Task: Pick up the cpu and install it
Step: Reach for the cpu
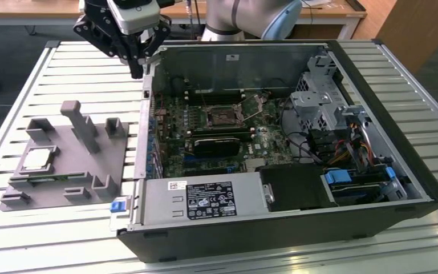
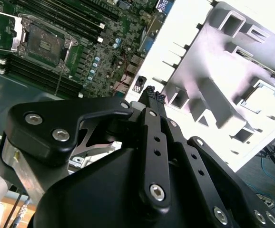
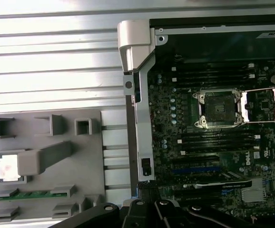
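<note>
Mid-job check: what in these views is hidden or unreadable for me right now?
1. cpu: in the first wrist view, a tray peg covers one edge of it.
2. Grey tray: in the second wrist view, glare washes out its pockets.
3. Socket: its pins are too small to judge in any view.
4. Gripper: in the first wrist view, the picture's edge cuts it off.
</note>
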Robot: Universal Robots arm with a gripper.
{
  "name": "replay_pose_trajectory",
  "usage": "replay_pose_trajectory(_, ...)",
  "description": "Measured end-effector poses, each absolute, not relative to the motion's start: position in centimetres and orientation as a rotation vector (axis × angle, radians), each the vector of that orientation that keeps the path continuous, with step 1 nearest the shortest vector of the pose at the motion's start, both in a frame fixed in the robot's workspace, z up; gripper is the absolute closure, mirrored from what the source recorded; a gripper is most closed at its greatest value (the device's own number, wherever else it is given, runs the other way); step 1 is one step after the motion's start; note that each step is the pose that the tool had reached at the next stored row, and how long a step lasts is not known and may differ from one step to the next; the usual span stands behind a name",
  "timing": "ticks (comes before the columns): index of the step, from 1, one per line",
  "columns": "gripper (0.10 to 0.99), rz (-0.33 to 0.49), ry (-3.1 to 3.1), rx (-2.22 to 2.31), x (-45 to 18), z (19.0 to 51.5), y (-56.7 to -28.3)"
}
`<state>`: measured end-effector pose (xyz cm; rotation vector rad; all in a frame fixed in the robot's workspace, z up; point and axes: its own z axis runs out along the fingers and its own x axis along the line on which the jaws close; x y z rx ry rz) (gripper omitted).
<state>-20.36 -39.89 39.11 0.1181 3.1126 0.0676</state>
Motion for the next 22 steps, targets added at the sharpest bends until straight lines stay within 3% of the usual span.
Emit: replay_pose_trajectory(22,0.98,0.068,3.113,0.118,-22.1,39.0,-39.9)
